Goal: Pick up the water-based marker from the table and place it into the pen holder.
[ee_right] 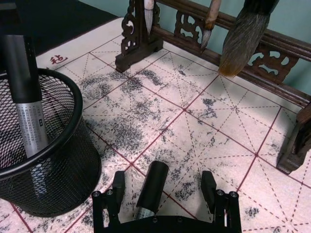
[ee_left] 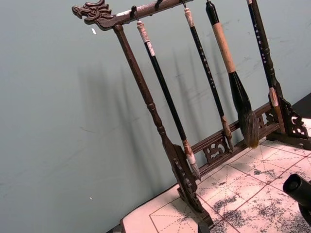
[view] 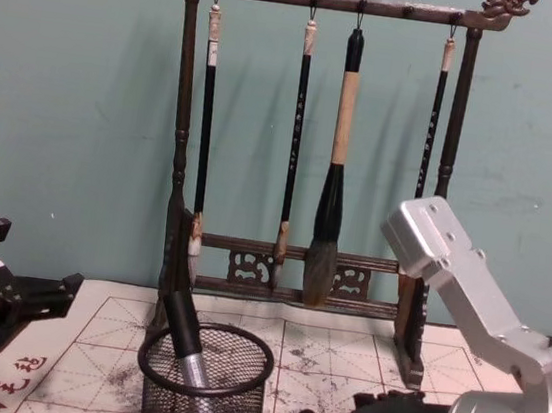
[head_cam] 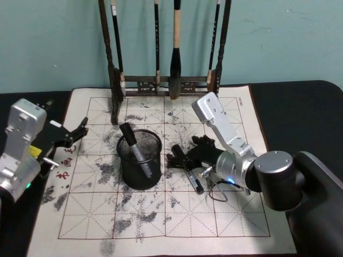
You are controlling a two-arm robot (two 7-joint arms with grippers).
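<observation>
A dark water-based marker (ee_right: pixel 151 189) with a grey barrel lies on the ink-stained mat, to the right of the pen holder (head_cam: pixel 134 174). My right gripper (ee_right: pixel 164 180) is down at the mat, open, one finger on each side of the marker's capped end. In the head view the marker (head_cam: pixel 195 182) runs back under the right gripper (head_cam: pixel 185 151). The pen holder (ee_right: pixel 58 179) is a black mesh cup, and another marker (head_cam: pixel 134 147) leans inside it. My left gripper (head_cam: pixel 69 136) hangs open and empty over the mat's left edge.
A tall dark wooden rack (head_cam: pixel 161 83) hung with several calligraphy brushes stands at the back of the gridded mat (head_cam: pixel 177 219). Its foot posts (ee_right: pixel 138 48) stand a short way beyond the right gripper. Black tabletop (head_cam: pixel 300 112) flanks the mat.
</observation>
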